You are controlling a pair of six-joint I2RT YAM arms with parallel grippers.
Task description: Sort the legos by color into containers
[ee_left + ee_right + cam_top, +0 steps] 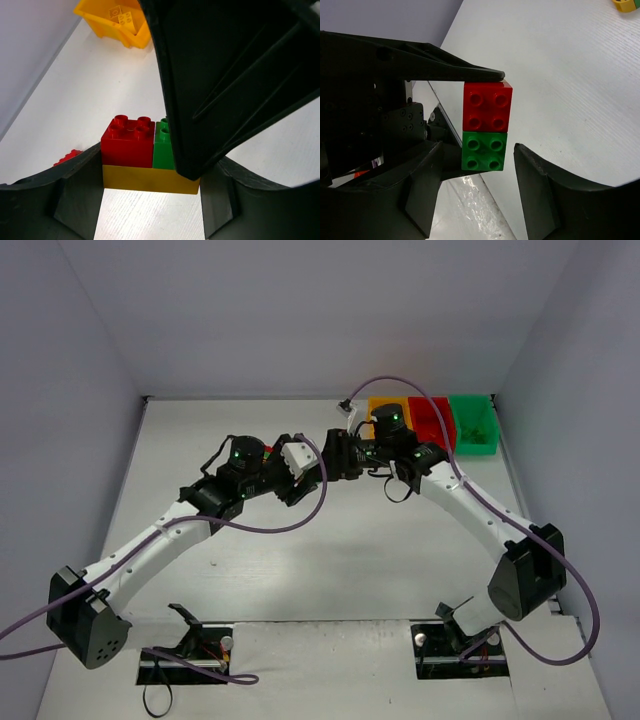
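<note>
Between the fingers [80, 200] of the left gripper [152, 176] sits a long yellow plastic brick [150, 179], pressed at both of its ends, so this gripper is closed on it. On top of this brick are two smaller ones side by side and touching: a red square studded brick [127, 140] and a green square studded brick [162, 147]. One black finger of the right gripper [479, 147] covers part of the green one in the left wrist view. In the right wrist view the jaws of this gripper stand apart on either side of the green brick, and a clear gap shows on one side, so it is spread and not gripping.

Just beside the left finger, a small red brick [70, 156] lies on the white table [330, 570]. From above, both grippers meet over the middle of the table, slightly toward the far side.

Farther away lies a small yellow piece [625, 5], only partly seen. At the far right corner three open plastic bins stand in a row, touching: a yellow-orange bin [380, 405], a red bin [432, 420] and a green bin [472, 425]. The yellow-orange bin has yellow bricks [124, 16] inside.
</note>
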